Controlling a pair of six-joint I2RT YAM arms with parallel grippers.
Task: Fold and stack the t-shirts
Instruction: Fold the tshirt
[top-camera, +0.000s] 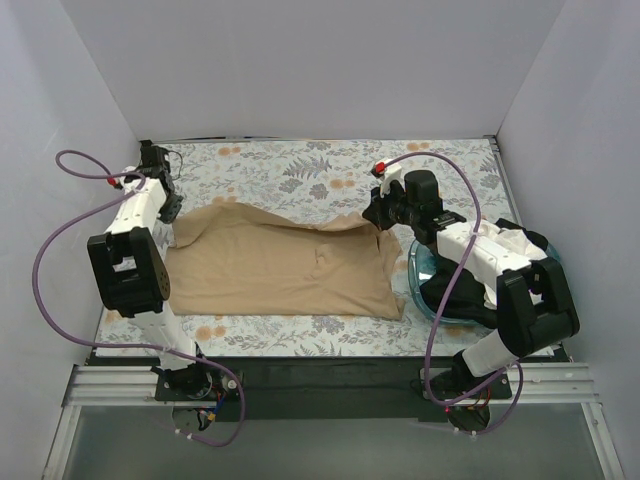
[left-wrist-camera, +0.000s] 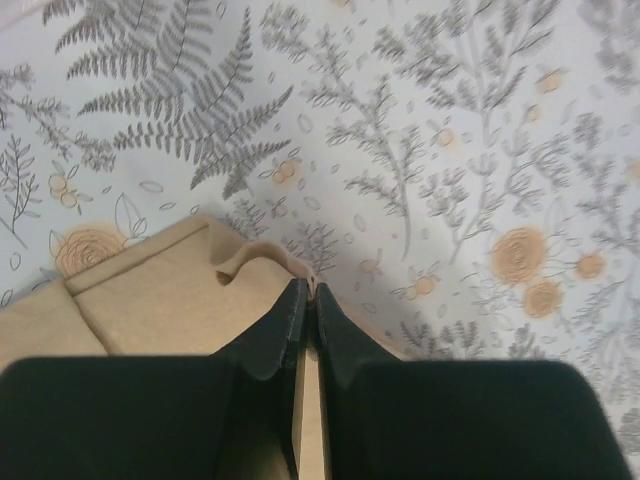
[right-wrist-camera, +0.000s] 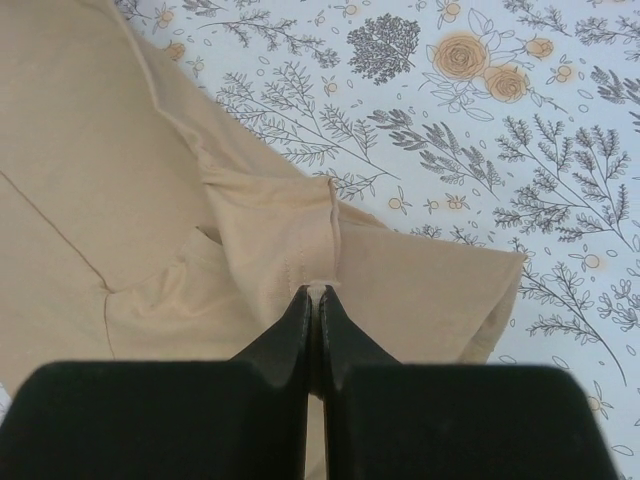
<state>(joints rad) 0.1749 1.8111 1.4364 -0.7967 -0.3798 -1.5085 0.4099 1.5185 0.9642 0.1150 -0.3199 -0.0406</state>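
Left wrist, left gripper (left-wrist-camera: 305, 292) pinching tan t-shirt (left-wrist-camera: 150, 305), right gripper (right-wrist-camera: 315, 295) pinching too

Pale table (top-camera: 300, 170) printed all over with grey ferns and small orange roses. Spread wide across its middle, a tan t-shirt (top-camera: 280, 265), mostly flat, rumpled along the far edge. At the right side, a teal round basin (top-camera: 418, 268), just beside the shirt.

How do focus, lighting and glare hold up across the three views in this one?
Top external: even, soft light, no glare, only faint shadows around the tan t-shirt. Left wrist: slightly soft throughout, with the left gripper a dark blur close to the lens. Right wrist: shirt seams and print are crisp, and the right gripper is black and featureless.
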